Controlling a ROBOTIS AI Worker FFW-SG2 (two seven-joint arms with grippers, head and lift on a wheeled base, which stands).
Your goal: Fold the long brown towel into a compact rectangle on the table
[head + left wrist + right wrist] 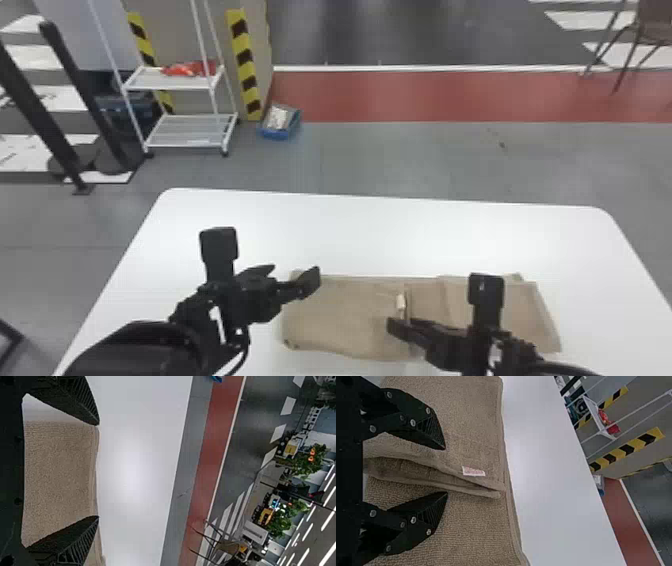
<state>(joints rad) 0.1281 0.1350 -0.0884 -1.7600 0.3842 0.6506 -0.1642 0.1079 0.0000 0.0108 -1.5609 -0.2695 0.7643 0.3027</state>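
The white table (pixel 350 230) carries the brown towel (pixel 345 320), which lies on its near side, from the middle toward the right. The towel is partly folded: its left part makes a neat flap, whose end stops near the middle, while at the far right a corner comes out a little from under the top layer. The left gripper (pixel 98 470) is at the towel's left end, its two fingers spread wide and pinching nothing. The right gripper (pixel 446 471) is over the middle, also with fingers apart, one on each side of the flap's end; whether they touch the cloth, one cannot tell. Near that end is a small white tag (pixel 473 471). It seems that the folding in layers is in hand, and the rectangle is still too long. The next move probably asks for closing on all the layers of one part, then turning it evenly over the other.
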